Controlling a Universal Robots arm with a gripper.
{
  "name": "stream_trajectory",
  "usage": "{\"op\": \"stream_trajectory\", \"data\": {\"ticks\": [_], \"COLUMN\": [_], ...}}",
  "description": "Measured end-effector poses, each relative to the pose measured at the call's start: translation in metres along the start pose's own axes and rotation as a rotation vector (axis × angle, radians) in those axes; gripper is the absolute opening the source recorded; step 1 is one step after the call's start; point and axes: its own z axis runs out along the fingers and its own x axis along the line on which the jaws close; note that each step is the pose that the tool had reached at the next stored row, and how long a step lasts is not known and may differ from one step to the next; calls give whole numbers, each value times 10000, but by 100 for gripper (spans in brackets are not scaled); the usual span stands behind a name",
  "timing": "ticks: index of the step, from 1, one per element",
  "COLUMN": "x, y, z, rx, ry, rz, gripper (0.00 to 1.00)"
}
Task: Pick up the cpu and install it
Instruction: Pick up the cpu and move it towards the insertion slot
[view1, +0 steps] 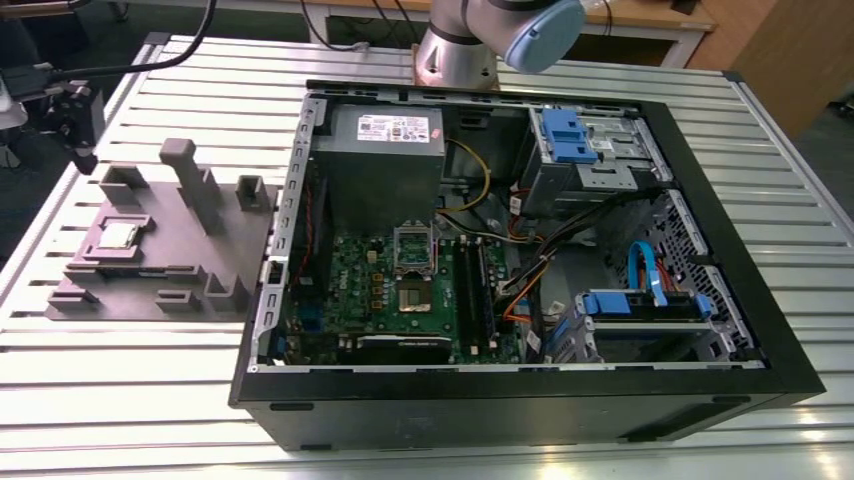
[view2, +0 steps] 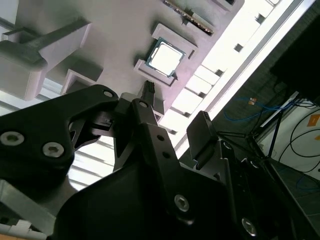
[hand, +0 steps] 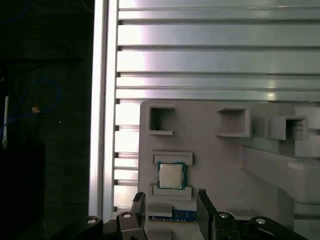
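Observation:
The cpu (hand: 171, 175) is a small square chip with a silvery top. It lies flat in a shallow recess of the grey moulded tray (hand: 260, 200). In both wrist views my gripper (hand: 170, 212) hovers above the tray, a short way off the chip. Its black fingers (hand: 205, 207) are open, with nothing between them. In the second wrist view the cpu (view2: 165, 57) lies just past the gripper (view2: 175, 112). In the exterior view the cpu (view1: 120, 235) rests on the tray (view1: 160, 270) at that view's left. The metal socket frame (view1: 414, 250) sits on the green board inside the case.
An open black computer case (view1: 534, 380) fills the middle of the ribbed metal table (view1: 134, 380), with a grey power-supply box (view1: 387, 135), cables and blue drive brackets inside. The arm's base (view1: 461, 55) stands behind it. A tall post rises from the tray. The table edge (hand: 102, 125) runs beside it.

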Motion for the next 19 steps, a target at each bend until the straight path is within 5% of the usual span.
{"op": "stream_trajectory", "data": {"ticks": [8, 15, 19], "x": [-5, -7, -3], "y": [-6, -7, -10], "z": [69, 127, 161], "rx": [6, 10, -60], "ry": [-11, -215, -307], "rz": [-104, -201, -305], "gripper": [53, 53, 53]}}
